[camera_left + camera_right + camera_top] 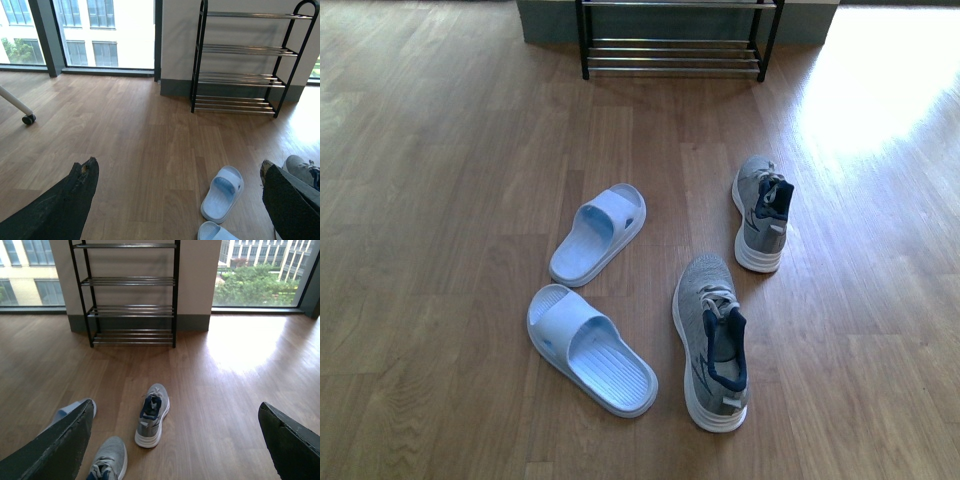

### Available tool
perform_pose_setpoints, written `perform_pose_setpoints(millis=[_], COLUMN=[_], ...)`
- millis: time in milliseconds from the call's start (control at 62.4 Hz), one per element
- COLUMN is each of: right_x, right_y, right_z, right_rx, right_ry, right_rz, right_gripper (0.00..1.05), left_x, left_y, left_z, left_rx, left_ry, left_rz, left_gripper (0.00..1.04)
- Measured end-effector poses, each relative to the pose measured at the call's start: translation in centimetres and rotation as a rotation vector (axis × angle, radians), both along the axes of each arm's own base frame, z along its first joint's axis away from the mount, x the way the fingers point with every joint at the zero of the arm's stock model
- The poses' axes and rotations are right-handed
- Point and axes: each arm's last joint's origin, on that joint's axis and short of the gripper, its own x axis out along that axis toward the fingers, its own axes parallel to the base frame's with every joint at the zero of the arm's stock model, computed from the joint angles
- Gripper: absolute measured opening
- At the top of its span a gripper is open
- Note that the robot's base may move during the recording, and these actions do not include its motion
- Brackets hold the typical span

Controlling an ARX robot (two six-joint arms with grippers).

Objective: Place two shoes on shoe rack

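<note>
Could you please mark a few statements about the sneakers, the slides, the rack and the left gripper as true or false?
1. Both grey sneakers, the near sneaker and the far sneaker, lie on the wooden floor. True.
2. The shoe rack holds one slide. False: its visible shelves hold nothing, and the far slide and near slide lie on the floor.
3. The sneakers touch each other. False: bare floor separates them.
4. Both sneakers' toes point toward the rack. True.
5. The left gripper is shut on a sneaker. False: its jaws stand open, holding nothing.
</note>
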Motion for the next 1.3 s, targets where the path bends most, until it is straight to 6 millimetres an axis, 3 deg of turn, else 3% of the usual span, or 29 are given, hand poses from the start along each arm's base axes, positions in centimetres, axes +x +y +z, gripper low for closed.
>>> perform_pose_setpoints(millis=[1297], right_x=[-0.01], right_y=[0.01], right_z=[0.01], right_rx=[0.000], right_ry=[-0.002], right_rz=[0.002], right_gripper=[0.95], left_x=[0.00], left_y=[0.00], left_z=[0.00], left_rx=[0.000], left_ry=[0.000], left_rz=[0.000], left_gripper=[0.95])
